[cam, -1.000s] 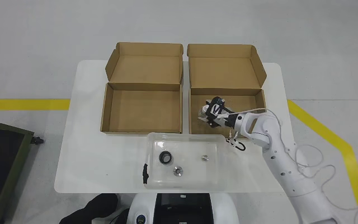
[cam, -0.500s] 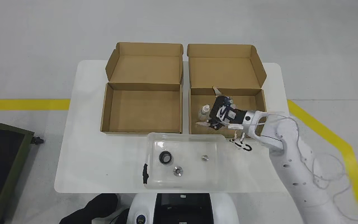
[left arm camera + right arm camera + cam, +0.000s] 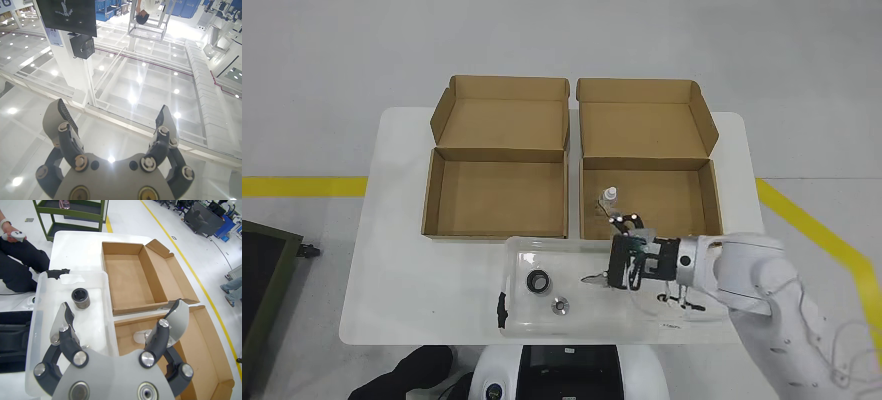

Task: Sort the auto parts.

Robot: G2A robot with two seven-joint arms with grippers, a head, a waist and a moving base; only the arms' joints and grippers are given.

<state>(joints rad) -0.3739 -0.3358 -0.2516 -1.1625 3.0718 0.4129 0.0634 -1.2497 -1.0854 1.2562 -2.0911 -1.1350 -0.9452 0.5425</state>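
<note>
My right gripper [image 3: 604, 250] [image 3: 122, 313] is open with nothing between its fingers. It hangs over the far edge of the clear plastic tray [image 3: 517, 300] [image 3: 36, 306], one finger over the tray and the other over the near wall of the right cardboard box [image 3: 704, 200] [image 3: 208, 351]. A small white part [image 3: 612, 192] [image 3: 140, 337] lies in that box near its left end. In the tray sit a dark cylindrical bearing [image 3: 538, 283] [image 3: 81, 298] and a small metal part [image 3: 562, 305]. My left gripper [image 3: 113, 115] is open and points up at the ceiling.
The left cardboard box [image 3: 497, 200] [image 3: 132, 279] stands open with nothing in it, beside the right one. Both lids lie folded back toward the far table edge. Bare white tabletop [image 3: 392, 260] lies left of the tray.
The right gripper let go of the white part inside the right box, then drew back toward the tray with its fingers open. The part stays in the box.
</note>
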